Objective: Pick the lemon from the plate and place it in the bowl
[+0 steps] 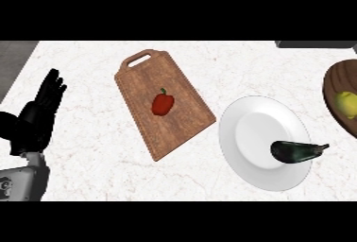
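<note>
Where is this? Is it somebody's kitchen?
Most likely a kitchen counter. A wooden cutting board with a red pepper lies on the marble-look countertop, beside a white plate holding a dark eggplant, and a brown bowl holds a lemon.

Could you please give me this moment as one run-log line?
lemon in bowl | eggplant on plate | left hand open, resting

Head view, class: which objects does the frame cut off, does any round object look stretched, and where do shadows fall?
In the head view, the wooden bowl holding the lemon is cropped by the right edge; the white plate looks taller than wide; the eggplant casts a soft shadow on the plate; the left hand rests open at the left edge; the right hand is out of view.
</note>
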`<state>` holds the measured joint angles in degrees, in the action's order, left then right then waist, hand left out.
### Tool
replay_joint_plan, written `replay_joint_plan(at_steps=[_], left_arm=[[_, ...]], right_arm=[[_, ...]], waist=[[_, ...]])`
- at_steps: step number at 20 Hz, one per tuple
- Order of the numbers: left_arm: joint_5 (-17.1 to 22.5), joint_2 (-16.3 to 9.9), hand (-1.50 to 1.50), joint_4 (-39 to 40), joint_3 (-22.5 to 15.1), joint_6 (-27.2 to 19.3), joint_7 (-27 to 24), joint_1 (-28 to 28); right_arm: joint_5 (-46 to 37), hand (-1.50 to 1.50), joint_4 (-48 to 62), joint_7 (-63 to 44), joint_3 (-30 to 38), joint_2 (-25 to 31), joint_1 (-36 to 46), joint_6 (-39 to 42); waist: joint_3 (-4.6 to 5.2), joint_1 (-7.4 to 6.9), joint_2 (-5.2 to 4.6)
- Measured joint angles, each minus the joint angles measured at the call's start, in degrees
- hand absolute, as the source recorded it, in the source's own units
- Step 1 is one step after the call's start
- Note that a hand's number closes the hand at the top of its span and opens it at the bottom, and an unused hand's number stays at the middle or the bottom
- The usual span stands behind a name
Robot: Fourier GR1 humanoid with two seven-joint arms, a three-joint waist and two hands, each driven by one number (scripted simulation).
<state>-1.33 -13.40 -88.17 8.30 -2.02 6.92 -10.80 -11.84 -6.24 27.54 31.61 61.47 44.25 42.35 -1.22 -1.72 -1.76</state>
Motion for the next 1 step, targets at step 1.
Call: replay_joint_plan(at_steps=[1], left_arm=[[0.0,0.07,0.0,0.02,0.01,-0.05,-0.05,0.1]], right_arm=[[0.59,-1.5,-0.2,-0.74,0.44,0.24,0.01,0.71]], waist=[[-0.01,0.07,0.04]])
